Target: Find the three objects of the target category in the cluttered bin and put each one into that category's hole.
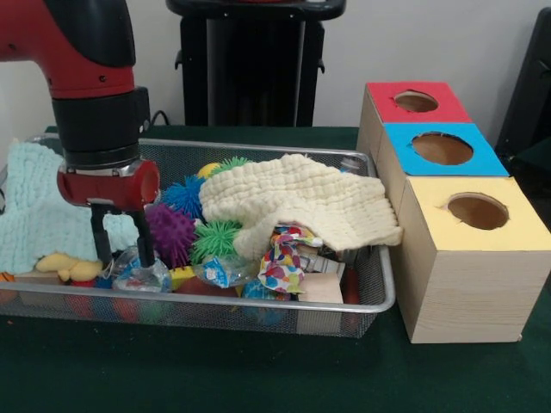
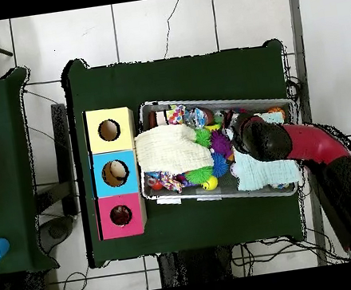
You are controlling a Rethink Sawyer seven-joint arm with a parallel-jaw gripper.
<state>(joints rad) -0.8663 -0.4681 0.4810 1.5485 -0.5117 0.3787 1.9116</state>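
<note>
The wire mesh bin (image 1: 386, 288) sits on the green table and also shows in the overhead view (image 2: 218, 197). My gripper (image 1: 121, 249) hangs at the bin's left end in the front view, open, with its black fingers (image 1: 143, 245) down among the clutter above a clear plastic bag (image 1: 138, 274). A yellow plush animal (image 1: 69, 267) lies just left of the fingers, apart from them. The other two plush animals are hidden. The red-topped hole (image 1: 416, 101) is in the farthest of three boxes and shows in the overhead view (image 2: 121, 215). In the overhead view the gripper's body covers its fingers.
A cream cloth (image 1: 301, 202) covers the bin's right half and a pale blue cloth (image 1: 34, 215) its left end. Blue (image 1: 182, 196), purple (image 1: 170, 234) and green (image 1: 215, 239) spiky balls lie between. The blue-topped hole (image 1: 442, 148) and yellow-topped hole (image 1: 478, 211) stand nearer the camera.
</note>
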